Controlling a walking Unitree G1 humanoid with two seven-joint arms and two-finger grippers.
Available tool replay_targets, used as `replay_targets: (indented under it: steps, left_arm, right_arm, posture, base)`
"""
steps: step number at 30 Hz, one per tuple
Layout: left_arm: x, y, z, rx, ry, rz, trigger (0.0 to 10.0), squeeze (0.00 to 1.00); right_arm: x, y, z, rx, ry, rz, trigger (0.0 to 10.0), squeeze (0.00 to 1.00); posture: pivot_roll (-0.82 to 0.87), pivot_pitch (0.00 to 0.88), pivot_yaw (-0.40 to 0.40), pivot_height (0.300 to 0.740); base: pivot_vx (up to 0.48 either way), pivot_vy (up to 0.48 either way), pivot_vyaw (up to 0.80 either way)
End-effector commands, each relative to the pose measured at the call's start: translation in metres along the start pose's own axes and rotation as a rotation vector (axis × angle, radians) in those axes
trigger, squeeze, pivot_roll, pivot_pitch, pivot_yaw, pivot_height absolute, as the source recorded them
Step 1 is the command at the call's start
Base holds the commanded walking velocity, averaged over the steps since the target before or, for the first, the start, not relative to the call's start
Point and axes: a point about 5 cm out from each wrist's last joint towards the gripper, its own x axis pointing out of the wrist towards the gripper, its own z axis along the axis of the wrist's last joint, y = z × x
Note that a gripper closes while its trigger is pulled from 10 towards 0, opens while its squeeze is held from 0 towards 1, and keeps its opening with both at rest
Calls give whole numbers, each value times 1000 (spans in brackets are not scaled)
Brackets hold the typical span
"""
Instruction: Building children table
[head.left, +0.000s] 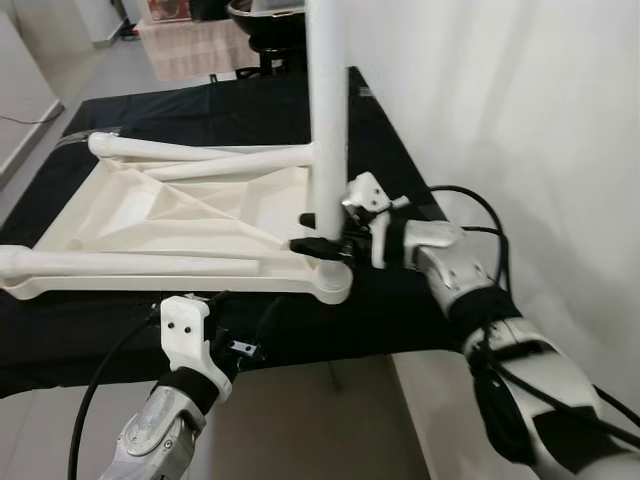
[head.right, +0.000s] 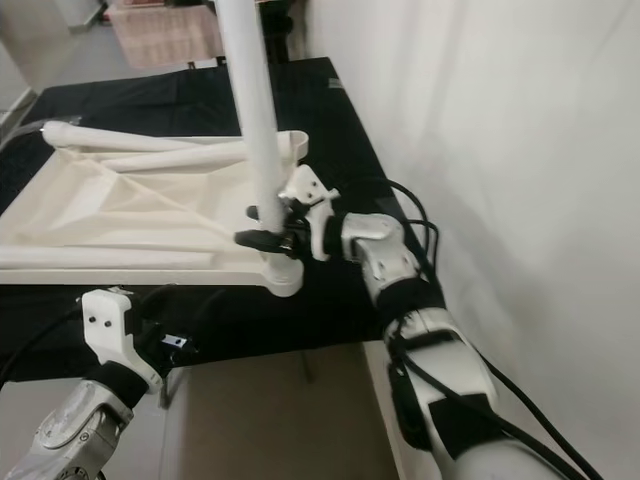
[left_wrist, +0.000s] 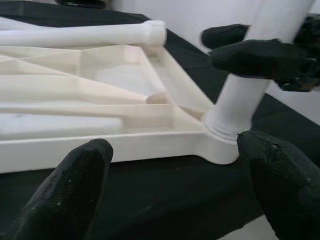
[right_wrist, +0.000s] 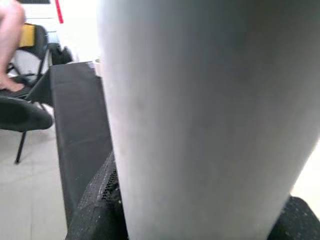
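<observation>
left eye view: right tool (head.left: 318, 232) clenches the upright leg (head.left: 326, 100) in the tabletop (head.left: 150, 215) corner. left tool (left_wrist: 175, 180) is released. if the leg tilts, it may jam.

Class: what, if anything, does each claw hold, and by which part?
Right claw grips the upright table leg near its base; left claw holds nothing.

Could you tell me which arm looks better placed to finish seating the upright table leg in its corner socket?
Right, probably: the right gripper already clasps the upright leg just above the corner socket, while the left gripper hovers open, short of the tabletop.
</observation>
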Motion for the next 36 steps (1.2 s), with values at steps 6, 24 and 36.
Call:
replay_targets:
  steps: [6,24,36]
  left_arm:
    - [-2,4,0,7,19,-4,10000,0]
    - [5,5,-3,12,15,4,10000,0]
    - [4,1,-5,7,15,1,10000,0]
  right_arm:
    - [7,44,-42,164,198,-762,0,0]
    - [45,58,0,67,-35,7,10000,1000]
    - [38,16,6,36,47,124,10000,0]
  posture:
    - [6,157,69,740]
    - [9,100,40,740]
    - [23,94,32,740]
  base:
    - [0,0,0]
    - [0,0,0]
    - [0,0,0]
